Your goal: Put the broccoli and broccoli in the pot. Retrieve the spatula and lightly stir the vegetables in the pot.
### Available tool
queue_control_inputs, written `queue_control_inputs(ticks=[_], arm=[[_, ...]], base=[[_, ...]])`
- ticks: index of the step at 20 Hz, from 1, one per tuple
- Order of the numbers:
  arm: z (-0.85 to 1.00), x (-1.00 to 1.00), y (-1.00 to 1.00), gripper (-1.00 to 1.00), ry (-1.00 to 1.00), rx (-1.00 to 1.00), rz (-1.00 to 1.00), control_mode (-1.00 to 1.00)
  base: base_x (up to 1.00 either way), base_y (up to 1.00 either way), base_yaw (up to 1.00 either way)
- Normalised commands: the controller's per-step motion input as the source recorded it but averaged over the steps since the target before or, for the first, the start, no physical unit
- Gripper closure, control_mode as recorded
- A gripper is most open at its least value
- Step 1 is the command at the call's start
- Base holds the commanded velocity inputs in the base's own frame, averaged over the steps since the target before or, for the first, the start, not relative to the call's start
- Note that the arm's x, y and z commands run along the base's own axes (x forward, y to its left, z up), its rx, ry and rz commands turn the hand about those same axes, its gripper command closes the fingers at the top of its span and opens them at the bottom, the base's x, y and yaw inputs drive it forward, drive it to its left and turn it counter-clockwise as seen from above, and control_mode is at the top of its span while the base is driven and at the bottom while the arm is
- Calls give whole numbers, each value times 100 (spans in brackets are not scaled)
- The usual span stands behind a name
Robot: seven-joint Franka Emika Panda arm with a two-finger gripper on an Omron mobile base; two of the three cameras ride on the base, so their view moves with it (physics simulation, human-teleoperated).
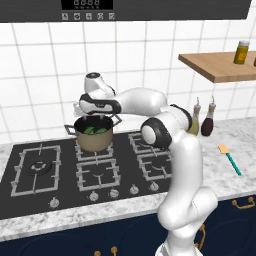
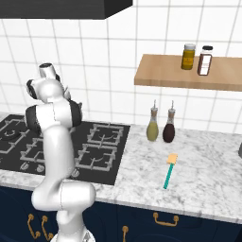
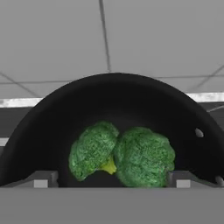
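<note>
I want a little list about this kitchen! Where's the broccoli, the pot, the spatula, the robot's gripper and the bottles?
broccoli: two green florets side by side in the pot
pot: tan pot on a back burner of the stove
spatula: teal handle, yellow blade, lying on the marble counter, untouched
gripper: open, just above the pot, holding nothing
bottles: olive bottle and dark bottle upright by the wall
shelf: two jars on it

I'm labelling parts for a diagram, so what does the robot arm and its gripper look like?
The arm is glossy white with rounded links and dark grey joint rings. The gripper has a white body with a dark band, and two small dark grey jaws. No cables or markings are visible.
</note>
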Motion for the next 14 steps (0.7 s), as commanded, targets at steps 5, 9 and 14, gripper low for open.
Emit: queue_control_inputs(ticks=[5,9,14], arm=[[24,-42,-69,-100,-7,0,0,-100],[17,-55,-79,-100,0,0,0,-100],[6,-60,-90,-100,0,2,0,-100]], base=[[0,0,0],[0,0,0],[0,0,0]])
